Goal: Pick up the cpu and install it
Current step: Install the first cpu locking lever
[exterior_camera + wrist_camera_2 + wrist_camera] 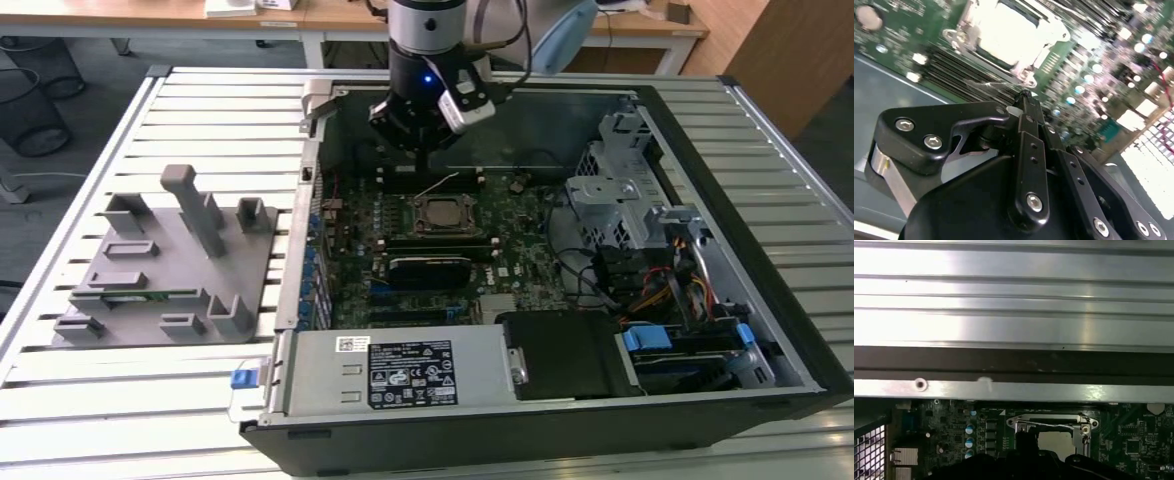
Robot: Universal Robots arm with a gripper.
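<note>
The cpu [445, 213] lies flat in the motherboard socket inside the open computer case, silver top up. It also appears as a bright silver square [1006, 30] in the second wrist view, and partly behind the socket's metal frame [1054, 439] in the first wrist view. My gripper [420, 163] hangs just behind the socket, above the board, with its black fingers closed together and nothing between them. Its tips [1026, 96] sit close to the thin wire lever [991, 86] at the socket's edge. The gripper [1026, 436] is a dark shape at the socket frame in the first wrist view.
A grey holder block [160, 270] with a green memory stick [144, 293] stands on the slatted table at the exterior view's left. Inside the case [747, 250] are a drive cage [617, 190], cables and a power supply [400, 372]. The case's rear wall [1014, 362] is close behind the gripper.
</note>
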